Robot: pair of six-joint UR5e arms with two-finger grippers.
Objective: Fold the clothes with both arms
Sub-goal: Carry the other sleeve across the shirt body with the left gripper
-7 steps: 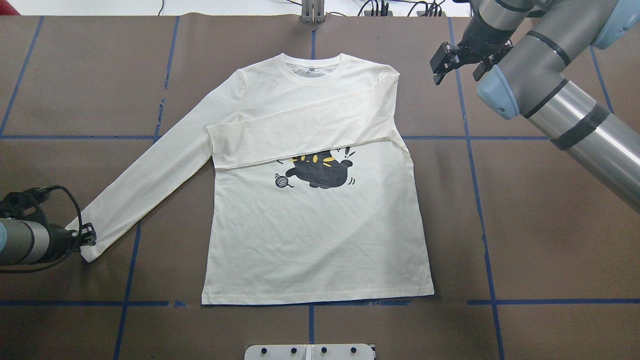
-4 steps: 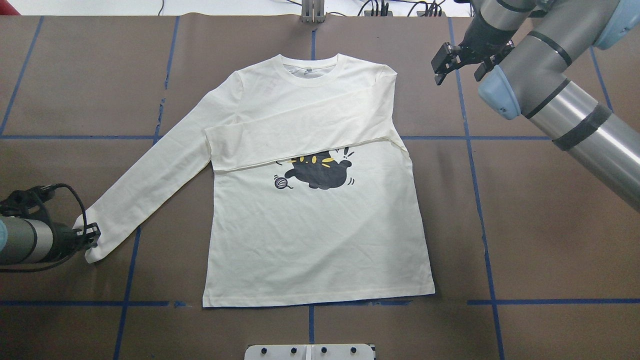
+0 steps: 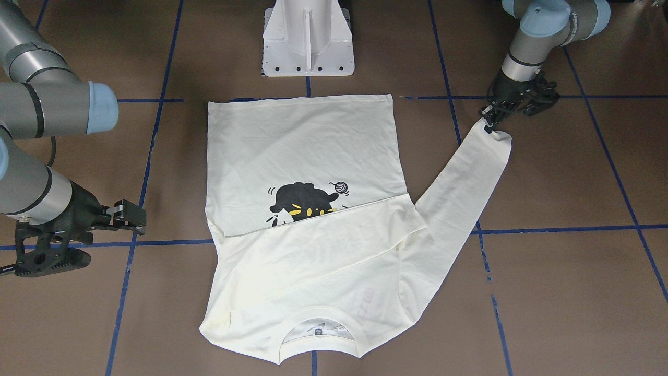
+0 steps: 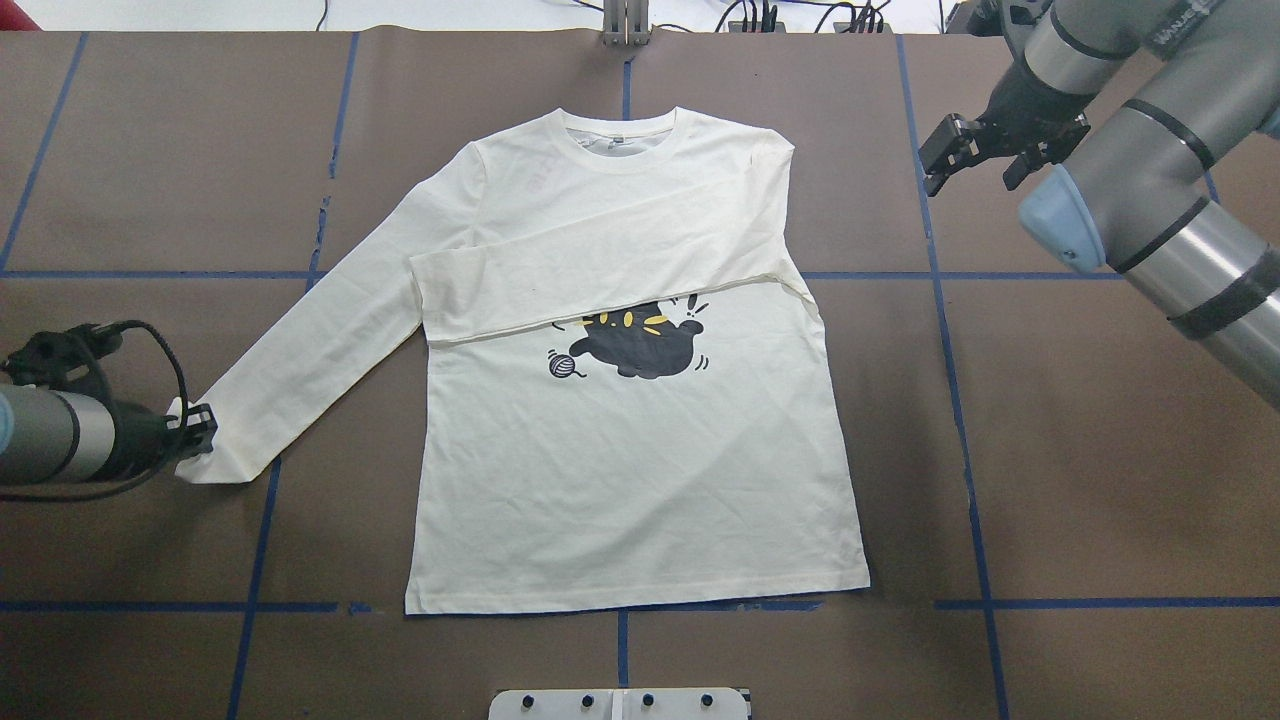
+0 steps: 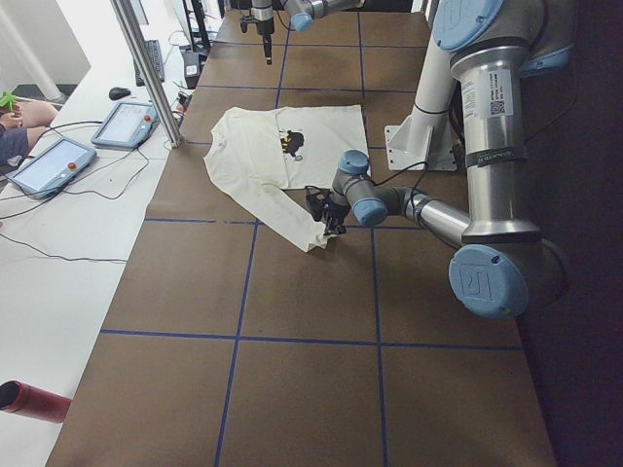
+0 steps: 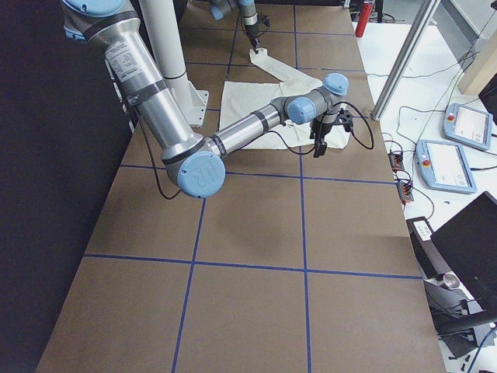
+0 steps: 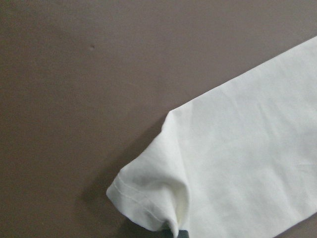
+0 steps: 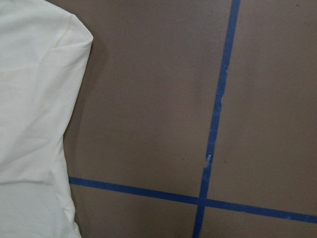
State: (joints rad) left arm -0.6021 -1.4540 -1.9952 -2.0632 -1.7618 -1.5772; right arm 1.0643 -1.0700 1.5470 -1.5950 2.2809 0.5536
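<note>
Shirt [image 4: 620, 480] lies flat and print side up on the brown worktop [image 4: 1100, 470], neckline away from the robot and hem towards its base. One sleeve [image 4: 600, 270] is folded across the chest and covers the top of the black cat print [image 4: 640, 345]. The other sleeve [image 4: 310, 340] runs out diagonally towards the left arm [image 4: 50, 450]. I see that arm's jaws clamped on the cuff [image 7: 143, 198], which is bunched at the pinch. The right arm [image 4: 1150, 150] hangs beside the shirt's far shoulder, apart from the fabric, its jaws spread and holding nothing.
</note>
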